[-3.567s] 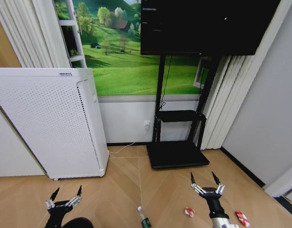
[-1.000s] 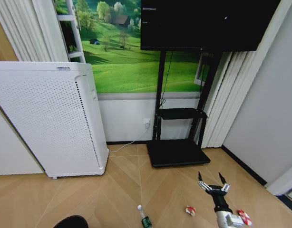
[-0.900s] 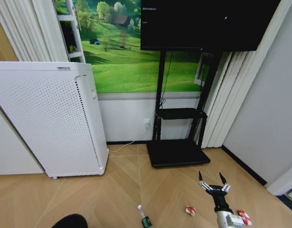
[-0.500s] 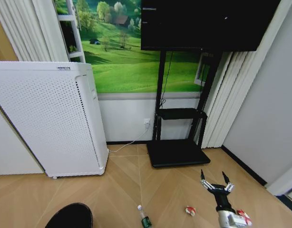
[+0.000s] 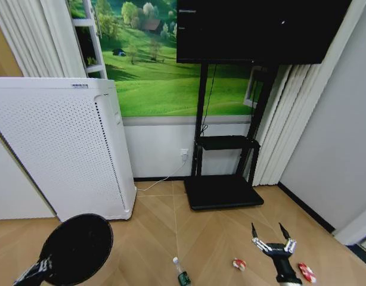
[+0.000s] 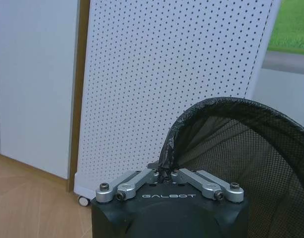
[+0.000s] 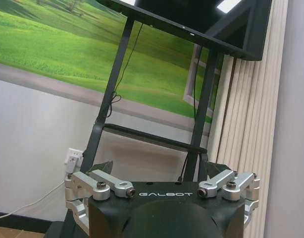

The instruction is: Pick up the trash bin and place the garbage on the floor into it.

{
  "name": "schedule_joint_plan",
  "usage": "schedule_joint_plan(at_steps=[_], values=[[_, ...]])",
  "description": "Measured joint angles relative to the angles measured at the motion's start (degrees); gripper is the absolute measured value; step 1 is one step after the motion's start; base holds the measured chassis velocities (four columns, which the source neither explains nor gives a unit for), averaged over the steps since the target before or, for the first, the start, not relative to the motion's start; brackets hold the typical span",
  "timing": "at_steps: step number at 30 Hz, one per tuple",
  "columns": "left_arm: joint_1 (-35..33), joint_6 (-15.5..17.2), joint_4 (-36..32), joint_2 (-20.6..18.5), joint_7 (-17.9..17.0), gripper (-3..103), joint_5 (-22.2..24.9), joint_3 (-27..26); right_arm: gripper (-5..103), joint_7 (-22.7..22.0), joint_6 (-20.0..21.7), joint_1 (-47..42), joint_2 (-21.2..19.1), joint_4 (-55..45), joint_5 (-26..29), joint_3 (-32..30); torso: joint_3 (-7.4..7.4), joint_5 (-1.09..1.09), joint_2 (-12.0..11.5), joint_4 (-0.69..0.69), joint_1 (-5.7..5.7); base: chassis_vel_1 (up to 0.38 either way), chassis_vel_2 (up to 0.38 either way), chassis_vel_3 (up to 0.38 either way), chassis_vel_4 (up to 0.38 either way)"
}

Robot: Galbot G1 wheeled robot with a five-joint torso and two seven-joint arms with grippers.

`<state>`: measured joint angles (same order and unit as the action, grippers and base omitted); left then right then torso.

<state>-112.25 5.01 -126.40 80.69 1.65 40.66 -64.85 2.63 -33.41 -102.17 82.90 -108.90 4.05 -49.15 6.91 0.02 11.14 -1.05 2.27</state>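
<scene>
Left gripper (image 6: 166, 174) pinched closed on the rim of the trash bin (image 5: 77, 248), fingers (image 6: 134, 182) drawn together over a bunched fold of the glossy black liner, bin held up off the floor with its round mouth tipped toward the head camera. In the left wrist view, mesh wall of the bin (image 6: 251, 163) hanging just past the fingertips, white perforated appliance (image 6: 181, 74) standing close behind it. Right gripper (image 5: 272, 242) low over the wooden floor (image 5: 153, 232), fingers (image 5: 284, 231) spread wide with nothing between them, pointing toward the black TV stand (image 5: 222, 173). Garbage still on the floor: one crumpled red-and-white wrapper (image 5: 238, 264) near the right fingers on their inner side, a second wrapper (image 5: 306, 272) near them on the outer side, and the small clear bottle with green label (image 5: 182, 274) lying farther toward the bin, between the two grippers. All three pieces apart from the fingers and outside the bin. In the right wrist view, right fingers (image 7: 97, 186) open in front of the stand's legs and shelf, a wall socket (image 7: 73, 159) with a white cable beside them.
</scene>
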Motion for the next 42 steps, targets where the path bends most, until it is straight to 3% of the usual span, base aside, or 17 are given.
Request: schedule_joint_plan(at_steps=[20,23,27,28,30,31,33,38,41,42], values=[[1.53,1.06,0.49,0.84,-1.51,4,-0.23,2.31,100,-0.32,-1.2,-0.46,-0.16,1.96,-1.85,1.26,0.01,-0.02,0.0,0.0,0.01,0.182,0.173,-0.181,-0.178],[1.51,1.01,2.32,1.51,-1.24,4,-1.36,2.68,100,-3.98,2.35,-0.07,-1.21,2.76,-6.17,1.75,0.01,-0.03,0.01,0.0,0.01,0.119,0.122,-0.125,-0.13],[1.56,0.96,3.33,1.97,-1.14,4,-1.71,3.19,100,-4.14,9.18,-0.38,-3.69,5.19,-10.52,4.24,0.01,-0.01,0.01,0.0,0.01,0.025,0.045,-0.042,-0.043],[1.56,0.96,3.33,1.97,-1.14,4,-1.71,3.19,100,-4.14,9.18,-0.38,-3.69,5.19,-10.52,4.24,0.01,-0.01,0.01,0.0,0.01,0.0,0.0,0.0,0.0],[1.57,0.74,3.83,2.0,-0.96,4,-1.69,3.16,100,-0.53,14.81,-1.04,-6.05,7.59,-12.75,6.16,0.01,0.0,0.01,0.0,0.01,-0.026,-0.01,0.025,0.023],[1.57,0.74,3.83,2.0,-0.96,4,-1.69,3.16,100,-0.53,14.81,-1.04,-6.05,7.59,-12.75,6.16,0.01,0.0,0.01,0.0,0.01,-0.052,-0.021,0.049,0.045],[1.51,0.44,4.31,2.08,-0.89,4,-1.67,2.94,100,3.2,20.21,-1.82,-8.64,9.87,-10.24,9.52,0.01,0.0,0.01,0.0,0.01,-0.021,-0.029,0.025,0.014],[1.11,-0.16,4.97,2.29,-0.81,4,-1.62,2.54,100,6.99,23.08,-0.39,-11.02,12.41,-10.41,12.99,0.01,-0.02,0.0,0.0,0.01,0.0,0.0,0.0,0.0],[0.88,-0.45,5.03,2.38,-0.78,4,-1.63,2.25,100,6.74,23.4,0.78,-11.21,12.48,-10.5,13.76,0.01,-0.01,0.01,0.01,0.01,0.0,0.0,0.0,0.0],[0.76,-0.55,5.08,2.44,-0.75,4,-1.64,2.11,100,4.82,22.64,1.83,-10.97,12.6,-10.67,14.23,0.01,-0.03,0.01,0.01,0.01,0.0,0.0,0.0,0.0]])
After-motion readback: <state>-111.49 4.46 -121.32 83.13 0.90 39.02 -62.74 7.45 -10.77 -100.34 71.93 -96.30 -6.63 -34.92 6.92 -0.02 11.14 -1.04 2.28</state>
